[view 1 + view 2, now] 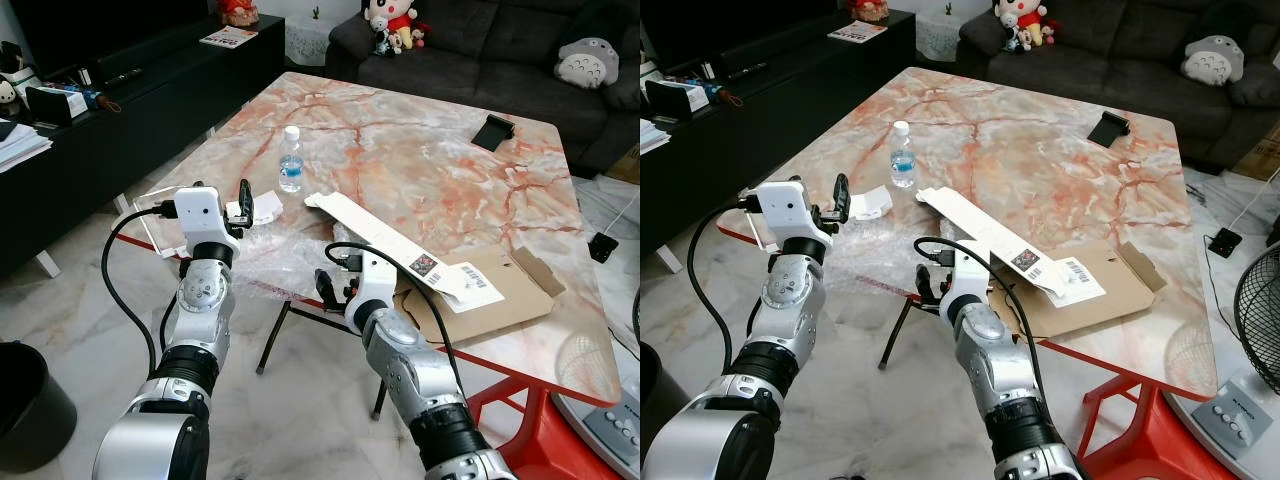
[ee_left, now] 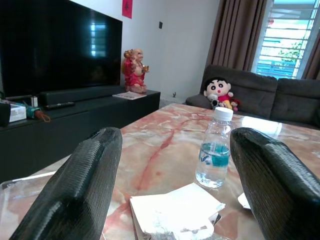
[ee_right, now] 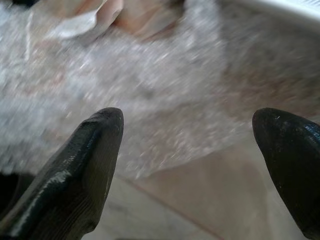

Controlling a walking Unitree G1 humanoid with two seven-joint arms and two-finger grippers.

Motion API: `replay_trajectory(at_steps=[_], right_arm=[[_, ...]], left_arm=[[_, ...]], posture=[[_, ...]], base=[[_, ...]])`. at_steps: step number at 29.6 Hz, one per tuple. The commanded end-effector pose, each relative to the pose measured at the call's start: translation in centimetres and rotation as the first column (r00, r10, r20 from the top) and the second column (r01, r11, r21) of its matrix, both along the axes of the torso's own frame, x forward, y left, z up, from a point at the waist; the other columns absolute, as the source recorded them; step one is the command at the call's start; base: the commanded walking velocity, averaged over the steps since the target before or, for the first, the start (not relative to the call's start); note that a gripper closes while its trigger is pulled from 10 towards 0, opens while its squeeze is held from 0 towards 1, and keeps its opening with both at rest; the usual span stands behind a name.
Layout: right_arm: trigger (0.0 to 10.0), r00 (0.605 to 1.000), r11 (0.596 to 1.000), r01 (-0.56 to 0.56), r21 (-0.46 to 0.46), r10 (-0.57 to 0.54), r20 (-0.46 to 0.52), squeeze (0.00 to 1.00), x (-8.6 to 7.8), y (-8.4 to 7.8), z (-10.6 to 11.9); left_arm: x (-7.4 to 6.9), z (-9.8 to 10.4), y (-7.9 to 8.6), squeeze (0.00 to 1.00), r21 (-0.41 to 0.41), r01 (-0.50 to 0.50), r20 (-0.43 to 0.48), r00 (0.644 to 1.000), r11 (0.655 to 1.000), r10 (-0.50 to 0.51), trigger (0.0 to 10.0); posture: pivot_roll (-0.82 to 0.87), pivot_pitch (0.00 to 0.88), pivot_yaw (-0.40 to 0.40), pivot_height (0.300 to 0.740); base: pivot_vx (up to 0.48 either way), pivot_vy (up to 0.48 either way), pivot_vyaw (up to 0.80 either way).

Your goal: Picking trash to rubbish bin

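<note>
- Left gripper [image 2: 170,200] was raised at the near-left corner of the marble table [image 1: 420,150], jaws wide apart, nothing between them.
- Just ahead of it lay a white crumpled paper [image 2: 175,212], w/ a small water bottle [image 1: 290,160] upright a bit further in; bottle had a white cap and blue label.
- Right gripper [image 3: 195,165] sat at the table's near edge, jaws also spread, empty, pointed at a clear bubble-wrap sheet [image 1: 275,250] lying on the tabletop near that edge, between the two arms.
- Long white strip w/ printed label [image 1: 375,235] ran diagonally from near the bottle toward a flattened cardboard piece [image 1: 500,295] at the near-right of the table; a white shipping label lay on the cardboard.
- Dark phone-like object [image 1: 493,130] rested at the far-right part of the table, well apart from the trash.
- Black bin [image 1: 30,405] stood on the floor to the robot's left.
- Sofa w/ plush toys [image 1: 395,25] behind the table; TV cabinet [image 1: 150,90] on the left.
</note>
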State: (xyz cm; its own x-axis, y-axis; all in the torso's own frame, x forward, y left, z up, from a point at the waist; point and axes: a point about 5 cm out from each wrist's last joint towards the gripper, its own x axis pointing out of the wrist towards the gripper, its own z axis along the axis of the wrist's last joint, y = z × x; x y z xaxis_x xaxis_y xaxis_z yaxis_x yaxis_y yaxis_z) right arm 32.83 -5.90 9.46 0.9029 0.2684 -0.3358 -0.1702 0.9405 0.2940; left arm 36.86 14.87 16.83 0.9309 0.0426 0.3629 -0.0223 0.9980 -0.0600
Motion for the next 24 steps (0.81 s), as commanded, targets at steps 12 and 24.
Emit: replay_trajectory(at_steps=[12,24], right_arm=[[10.0,0.999,0.993,-0.015,0.121,0.009,0.047,0.00,1.8,2.1,2.6],[10.0,0.998,0.981,-0.036,0.191,0.026,0.059,0.00,2.4,3.4,3.7]], left_arm=[[-0.3,-0.1,-0.3,0.00,0.010,0.016,0.003,1.000,1.000,-0.016,10.0],[-0.7,-0.4,-0.6,0.00,0.012,0.022,0.003,1.000,1.000,-0.022,10.0]], posture=[[-0.07,0.064,-0.075,0.740],[-0.07,0.090,-0.086,0.740]], base=[[0.000,0.000,0.00],[0.000,0.000,0.00]])
